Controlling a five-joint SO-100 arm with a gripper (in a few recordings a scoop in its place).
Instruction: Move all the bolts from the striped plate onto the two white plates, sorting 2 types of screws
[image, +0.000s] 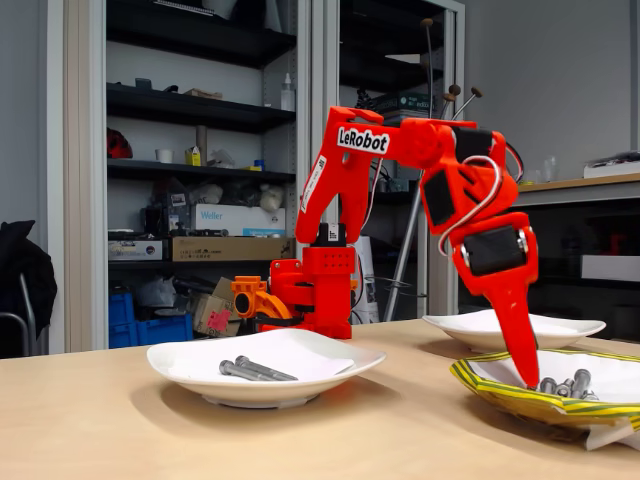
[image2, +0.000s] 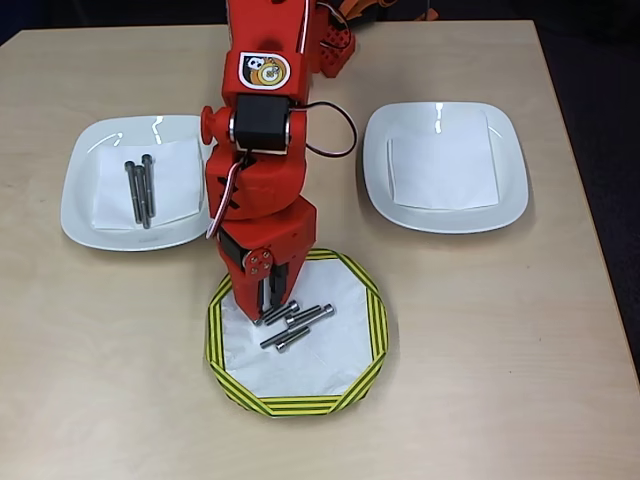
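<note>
**Gripper down in the striped plate, among the bolts**

Overhead view: the red arm (image2: 262, 150) reached from 12 o'clock toward the table's (image2: 480, 350) near edge. The gripper (image2: 268, 305) pointed down at a slant into the striped plate (image2: 372, 330), at about 10 o'clock inside its rim. Its tips sat on or right beside the end of one bolt. The jaws looked nearly together, but whether they clamped that bolt I could not tell from either view.

The bolts in the striped plate (image2: 298, 325) lay in a loose cluster just up and left of the plate's middle, about four of them, slanted and close to each other, on white paper.

The left white plate (image2: 80, 195), at 10 o'clock from the striped plate, carried long bolts (image2: 140, 190) lying side by side, touching, running 12 to 6 on a paper sheet. The right white plate (image2: 505, 180), at 2 o'clock, held a paper square (image2: 442, 168).

Fixed view: the gripper (image: 530, 378) tip stood in the striped plate (image: 500, 392) beside the bolt heads (image: 565, 384). Long bolts (image: 255, 370) rested in the nearer white plate (image: 330, 365). Shelving (image: 190, 150) stood behind the table.
</note>
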